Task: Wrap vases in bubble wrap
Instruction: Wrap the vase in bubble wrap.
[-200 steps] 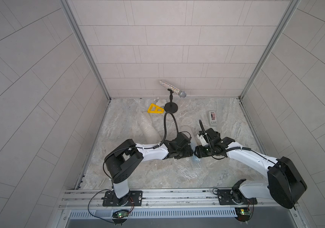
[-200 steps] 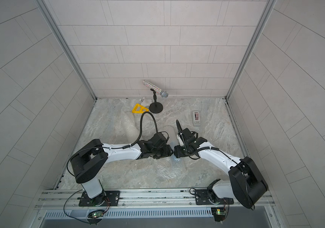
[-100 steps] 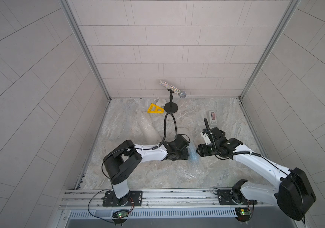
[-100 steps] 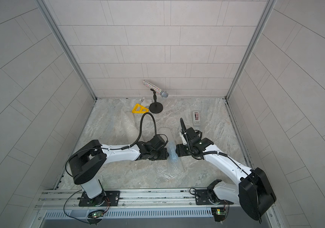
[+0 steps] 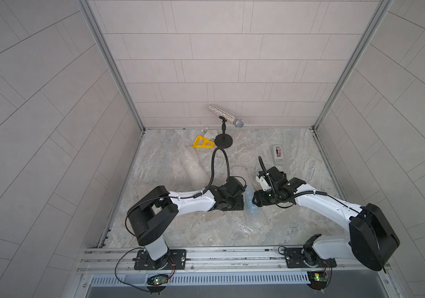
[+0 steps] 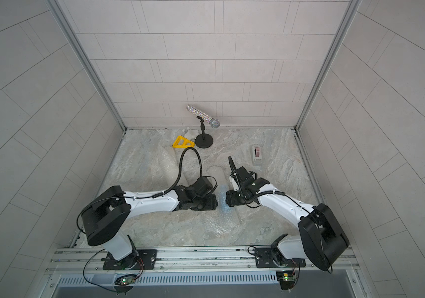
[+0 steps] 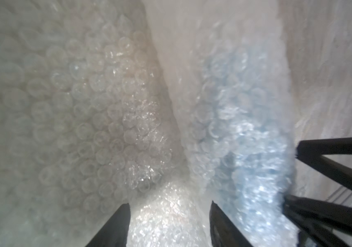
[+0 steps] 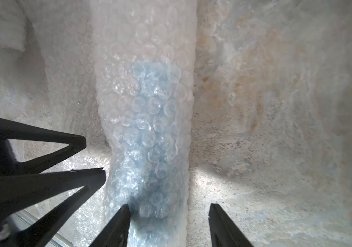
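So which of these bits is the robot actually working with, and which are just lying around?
In the job:
- light-blue vase, rolled in bubble wrap

Just lying about:
- whitish roll of bubble wrap, further back
- glittery microphone on its stand
- yellow triangle
- tape dispenser

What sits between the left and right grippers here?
The light-blue vase, rolled in bubble wrap, lies between left gripper and right gripper; both top views show it.

The light-blue vase [image 8: 149, 128] lies on its side in the middle of the desk [image 5: 296, 227], rolled up in a tube of clear bubble wrap [image 8: 145, 53] that blurs its shape. Farther back on the left lies a second whitish roll [image 5: 193, 169] of the same wrap, and I can't make out what is inside it.
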{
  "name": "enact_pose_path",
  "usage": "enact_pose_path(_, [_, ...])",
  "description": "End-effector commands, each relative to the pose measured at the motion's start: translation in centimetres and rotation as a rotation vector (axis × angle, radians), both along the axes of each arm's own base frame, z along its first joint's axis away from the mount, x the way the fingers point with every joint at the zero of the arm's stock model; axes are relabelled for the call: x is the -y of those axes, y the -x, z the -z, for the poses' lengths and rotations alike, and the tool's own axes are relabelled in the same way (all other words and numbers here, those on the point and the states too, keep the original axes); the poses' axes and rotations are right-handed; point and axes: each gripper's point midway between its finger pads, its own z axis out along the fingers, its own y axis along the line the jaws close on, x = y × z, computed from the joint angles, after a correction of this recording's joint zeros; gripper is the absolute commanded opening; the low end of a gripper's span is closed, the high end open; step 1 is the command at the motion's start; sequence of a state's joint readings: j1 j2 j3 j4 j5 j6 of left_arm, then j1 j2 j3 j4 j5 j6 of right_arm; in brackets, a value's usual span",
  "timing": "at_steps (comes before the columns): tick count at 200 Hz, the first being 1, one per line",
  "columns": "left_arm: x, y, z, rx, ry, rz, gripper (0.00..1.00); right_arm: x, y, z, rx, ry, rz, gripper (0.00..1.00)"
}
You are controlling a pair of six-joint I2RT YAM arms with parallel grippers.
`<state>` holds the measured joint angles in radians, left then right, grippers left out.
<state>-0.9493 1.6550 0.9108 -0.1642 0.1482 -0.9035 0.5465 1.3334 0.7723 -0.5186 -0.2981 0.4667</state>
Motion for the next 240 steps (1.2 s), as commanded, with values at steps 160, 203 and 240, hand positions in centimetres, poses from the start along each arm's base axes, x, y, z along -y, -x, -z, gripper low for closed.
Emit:
enact_pose_path(160, [-2.6,1.5,3.2,-0.074,-0.130,-0.048,0.64,-1.1,0.9,-2.0,0.064,-0.020,-0.059,0.65])
enact_pose_path(203, [-4.1,2.7,3.3,-0.076,-0.131,-0.041,0.64,-2.1,1.2,-1.4,0.013,-0.063,-0.074,0.65])
enact_pose_path(240, [-5.1,3.9,3.8,-0.096,-0.130,-0.035,0.63,-3.8,1.2,-1.3,-0.033,-0.127,-0.083,0.65])
